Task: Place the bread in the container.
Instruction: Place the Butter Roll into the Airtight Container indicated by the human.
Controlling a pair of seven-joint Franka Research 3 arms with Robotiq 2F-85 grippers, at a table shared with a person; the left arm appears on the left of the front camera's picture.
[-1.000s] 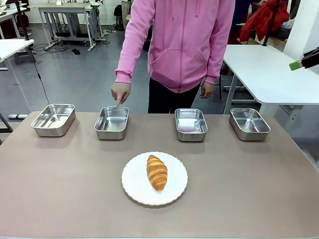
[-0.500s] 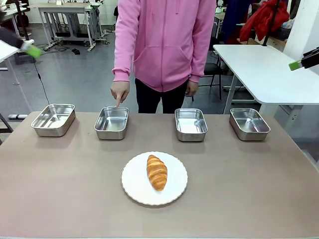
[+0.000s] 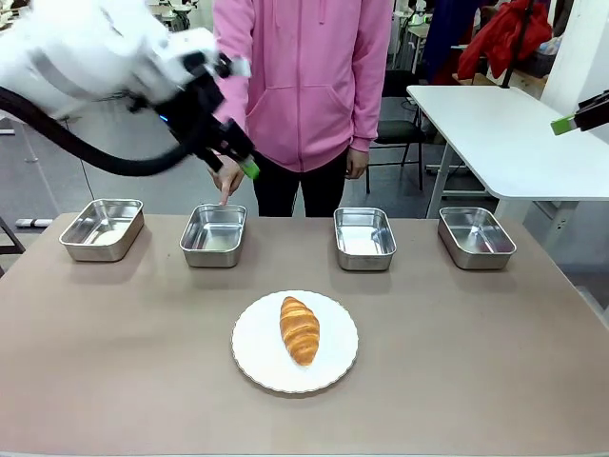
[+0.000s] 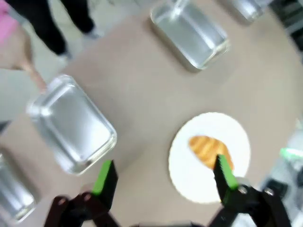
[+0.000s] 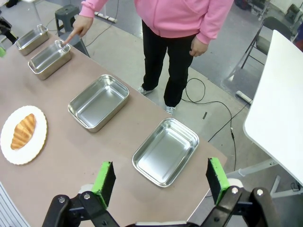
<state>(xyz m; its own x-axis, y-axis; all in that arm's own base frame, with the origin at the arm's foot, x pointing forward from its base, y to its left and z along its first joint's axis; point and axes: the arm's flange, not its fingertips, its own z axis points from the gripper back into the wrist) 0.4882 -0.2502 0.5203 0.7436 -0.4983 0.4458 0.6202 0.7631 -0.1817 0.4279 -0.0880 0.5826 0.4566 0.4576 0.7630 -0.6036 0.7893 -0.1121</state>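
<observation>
Left claw: the left gripper point(image 4: 164, 161) hangs high above the table, jaws wide apart and nothing between them. I judge it is open so that it can go down around the bread.
Right claw: the right gripper point(image 5: 160, 163) is also wide and empty, above the right end of the table, probably to leave the middle free.
Bread: the bread point(image 3: 300, 329) lies in the middle of the white plate point(image 3: 249, 357), on the robot's side of the table, and nothing touches it.
Person's hand: the person's hand point(image 3: 228, 180) points one finger down at the far rim of the second pan from the left, it seems to show which pan is meant.
Container: the container point(image 3: 213, 234) is empty and stands in a row with the other pans point(image 3: 364, 237), well apart from the plate.
</observation>
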